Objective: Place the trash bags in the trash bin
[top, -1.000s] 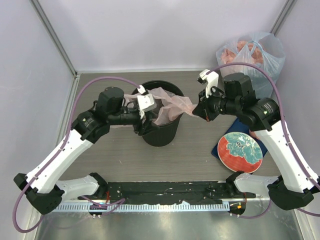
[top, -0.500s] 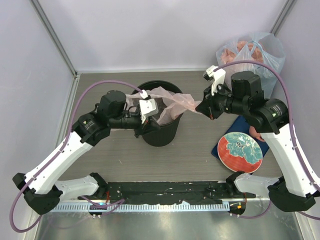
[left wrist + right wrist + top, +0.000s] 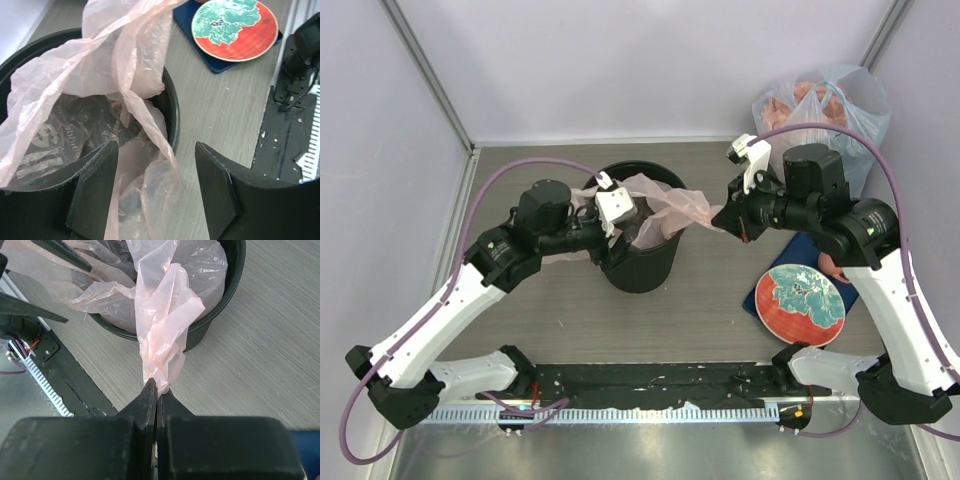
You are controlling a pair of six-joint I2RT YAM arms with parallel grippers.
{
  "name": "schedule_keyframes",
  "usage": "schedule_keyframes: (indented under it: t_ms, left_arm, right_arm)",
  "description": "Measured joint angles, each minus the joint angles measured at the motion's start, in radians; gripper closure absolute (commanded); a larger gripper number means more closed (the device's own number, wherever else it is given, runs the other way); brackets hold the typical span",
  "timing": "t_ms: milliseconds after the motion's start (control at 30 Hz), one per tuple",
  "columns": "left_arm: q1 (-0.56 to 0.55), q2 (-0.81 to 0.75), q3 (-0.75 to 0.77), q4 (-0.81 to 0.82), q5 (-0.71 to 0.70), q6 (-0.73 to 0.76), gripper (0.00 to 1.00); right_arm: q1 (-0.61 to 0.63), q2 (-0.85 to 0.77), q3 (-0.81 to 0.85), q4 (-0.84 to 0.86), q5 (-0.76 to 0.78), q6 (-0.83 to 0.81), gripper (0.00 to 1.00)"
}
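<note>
The round black trash bin [image 3: 642,268] stands mid-table. The pale pink trash bag [image 3: 672,208] lies partly inside it and drapes over its rim. My right gripper [image 3: 726,221] is shut on a bunched end of the bag [image 3: 165,335], stretching it out to the right of the bin [image 3: 220,305]. My left gripper [image 3: 612,232] is open over the bin's near-left rim; in the left wrist view its fingers [image 3: 97,185] straddle a fold of the bag [image 3: 140,100] hanging over the rim [image 3: 172,120], without pinching it.
A bulging clear-bluish bag [image 3: 825,105] with pink contents stands at the back right. A red and teal plate [image 3: 805,303] lies on a blue mat [image 3: 768,300] at the right. Walls enclose the back and sides.
My right gripper has pulled the bag's end further right and a little up. My left gripper has shifted slightly over the bin's rim, and the bag covers about as much of the opening as before.
</note>
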Motion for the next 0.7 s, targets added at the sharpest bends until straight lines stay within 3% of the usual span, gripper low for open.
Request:
schedule_keyframes:
  t_ms: [67,100,167,200,267,700]
  left_arm:
    - [0.0,0.014,0.0,0.013,-0.026,0.0,0.38]
    - [0.0,0.024,0.0,0.016,-0.035,0.001,0.55]
    - [0.0,0.04,-0.009,0.024,-0.038,0.001,0.7]
    - [0.0,0.045,-0.014,0.025,-0.033,0.005,0.84]
    - [0.0,0.049,-0.022,0.023,-0.008,0.005,1.0]
    - [-0.108,-0.01,-0.081,0.004,0.126,0.068,1.0]
  right_arm:
    - [0.0,-0.002,0.0,-0.003,0.0,-0.002,0.99]
    - [0.0,-0.004,0.0,-0.003,0.0,-0.002,0.99]
    - [0.0,-0.01,0.0,-0.003,0.0,-0.002,0.99]
    - [0.0,-0.013,0.0,-0.003,0.001,-0.002,0.99]
    - [-0.001,-0.016,0.003,-0.003,0.002,-0.002,0.99]
    - [-0.082,0.013,0.016,-0.003,0.052,0.071,0.99]
